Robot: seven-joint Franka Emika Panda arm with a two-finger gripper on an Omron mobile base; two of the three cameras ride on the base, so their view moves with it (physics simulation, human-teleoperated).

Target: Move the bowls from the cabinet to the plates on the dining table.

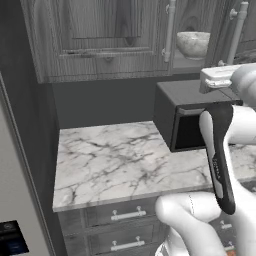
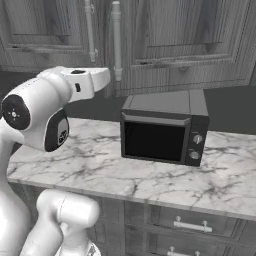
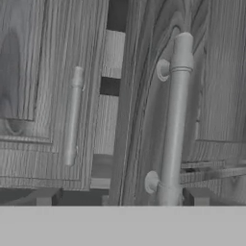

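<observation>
Hand view: hand (image 3: pixel 120 198) before the cabinet (image 3: pixel 48 72), fingers spread wide, holding nothing.
Left to right there: a closed door with a bar handle (image 3: pixel 73 117), a dark gap, then a nearer handle (image 3: pixel 175 120) between the fingertips. From the left base view, a marble bowl (image 1: pixel 193 44) sits inside the cabinet, above the microwave (image 1: pixel 185 120) on the worktop (image 1: pixel 110 160).

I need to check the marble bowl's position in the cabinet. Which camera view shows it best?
The left base view: the marble bowl sits in plain sight inside the cabinet, past the partly open door. In the right base view and hand view, the cabinet doors cover it.
</observation>
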